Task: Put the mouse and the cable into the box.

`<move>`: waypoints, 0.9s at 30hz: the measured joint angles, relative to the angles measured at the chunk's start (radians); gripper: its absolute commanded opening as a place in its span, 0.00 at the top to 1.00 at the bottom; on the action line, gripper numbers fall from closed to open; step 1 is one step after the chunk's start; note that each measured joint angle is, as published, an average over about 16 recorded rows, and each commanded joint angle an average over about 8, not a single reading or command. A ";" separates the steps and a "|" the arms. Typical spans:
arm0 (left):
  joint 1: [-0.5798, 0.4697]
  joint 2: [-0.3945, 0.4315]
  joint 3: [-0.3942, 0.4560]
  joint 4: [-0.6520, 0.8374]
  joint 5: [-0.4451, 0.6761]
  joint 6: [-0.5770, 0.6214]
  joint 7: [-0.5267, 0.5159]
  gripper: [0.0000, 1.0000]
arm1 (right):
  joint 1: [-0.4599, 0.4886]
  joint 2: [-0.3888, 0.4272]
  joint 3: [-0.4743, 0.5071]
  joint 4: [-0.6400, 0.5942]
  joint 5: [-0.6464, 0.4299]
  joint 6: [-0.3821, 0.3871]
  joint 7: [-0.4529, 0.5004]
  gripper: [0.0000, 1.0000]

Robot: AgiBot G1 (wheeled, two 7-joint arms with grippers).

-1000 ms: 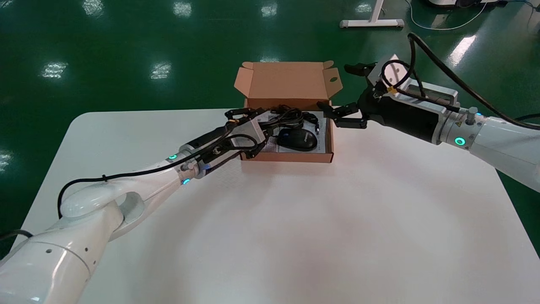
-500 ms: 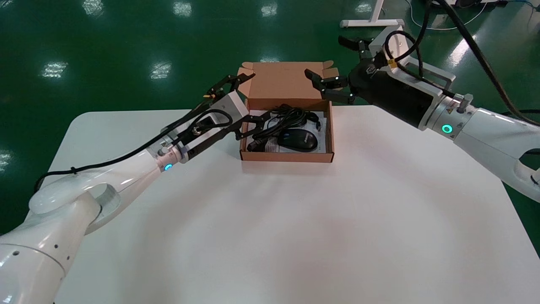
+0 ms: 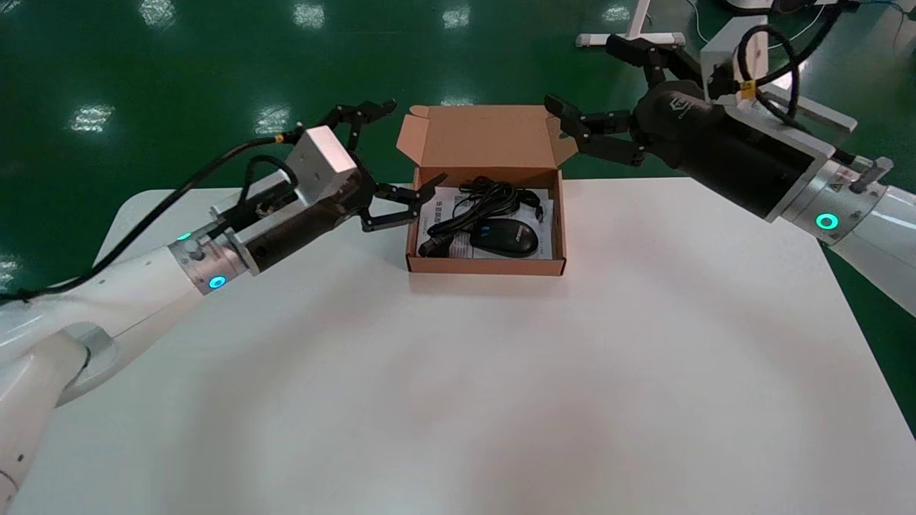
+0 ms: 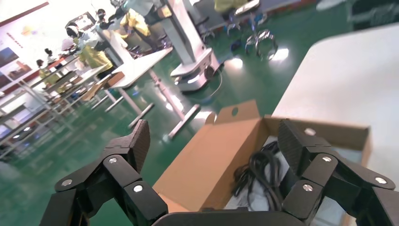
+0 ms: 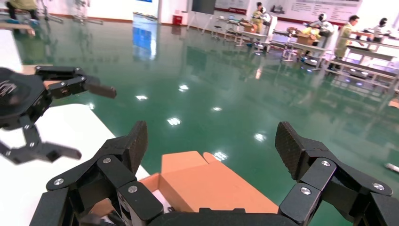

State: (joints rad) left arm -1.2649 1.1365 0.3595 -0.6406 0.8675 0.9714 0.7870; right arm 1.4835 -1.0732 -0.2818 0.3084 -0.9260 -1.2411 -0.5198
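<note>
The left arm point(image 3: 122, 293) reaches forward and inward from the robot's left side, with a cyan ring glowing at the left wrist point(image 3: 215, 272). The black left gripper point(image 3: 415, 141) points toward the middle, its two fingers point(image 3: 393, 213) spread wide apart and holding nothing; the left wrist view shows the same gaping spread. The right arm point(image 3: 876, 214) comes in from the robot's right, and the right wrist point(image 3: 823, 200) also carries a cyan ring. The right gripper point(image 3: 580, 70) sits higher in the head view and faces the left one, its fingers point(image 3: 594, 136) equally wide and empty. The two grippers are apart and do not touch.
</note>
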 measured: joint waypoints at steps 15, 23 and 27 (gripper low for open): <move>0.060 -0.165 -0.025 -0.203 -0.043 0.165 -0.307 0.00 | -0.125 0.141 0.001 0.298 0.060 -0.078 0.216 0.00; 0.094 -0.260 -0.040 -0.319 -0.068 0.260 -0.483 0.00 | -0.197 0.222 0.001 0.470 0.094 -0.123 0.341 0.00; 0.112 -0.308 -0.047 -0.378 -0.080 0.308 -0.572 0.00 | -0.233 0.263 0.001 0.556 0.111 -0.145 0.403 0.00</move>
State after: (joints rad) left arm -1.1531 0.8282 0.3126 -1.0183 0.7872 1.2791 0.2150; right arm 1.2504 -0.8099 -0.2805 0.8645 -0.8146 -1.3862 -0.1166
